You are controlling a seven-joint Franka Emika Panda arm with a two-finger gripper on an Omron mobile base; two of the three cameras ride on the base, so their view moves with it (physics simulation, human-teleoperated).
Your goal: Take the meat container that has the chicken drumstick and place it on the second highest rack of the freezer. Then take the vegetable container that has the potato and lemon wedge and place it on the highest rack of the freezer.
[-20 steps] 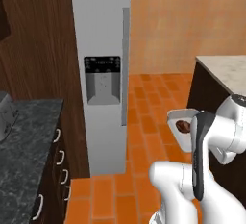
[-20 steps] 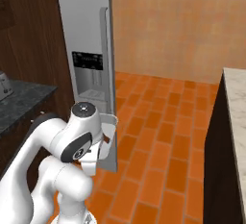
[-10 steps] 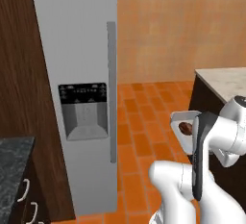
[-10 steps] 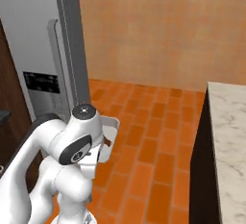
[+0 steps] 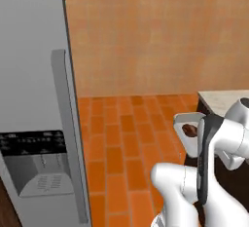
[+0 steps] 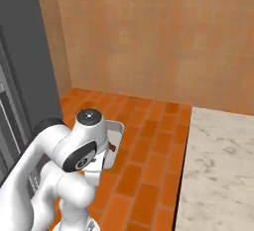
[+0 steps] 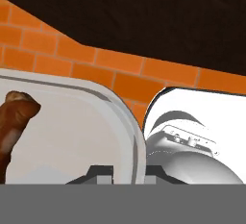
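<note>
The meat container (image 7: pixel 126 117), a shallow light-grey tray, is held off the floor in front of the arm, with the brown chicken drumstick (image 7: pixel 14 119) lying inside. My gripper (image 7: pixel 129 171) is shut on the tray's rim, one fingertip on each side of its wall. The same meat container (image 5: pixel 187 120) shows beside the arm's wrist, and again as a tilted tray (image 6: pixel 116 135) from the other side. The grey freezer (image 5: pixel 31 89) stands at left with its open door in the way, so the second highest rack and the highest rack are hidden. The vegetable container, potato and lemon wedge are out of view.
The freezer's long silver handle (image 5: pixel 68 133) and dispenser panel (image 5: pixel 38 165) face me at left. A marble counter (image 6: pixel 218 165) on a dark cabinet runs along the right. Orange brick floor (image 5: pixel 126 138) lies between them, ending at a tan wall.
The whole picture has swung: the base has moved, so the freezer sits further left and closer, and the wall ahead looms larger. The tray stays held in the shut gripper.
</note>
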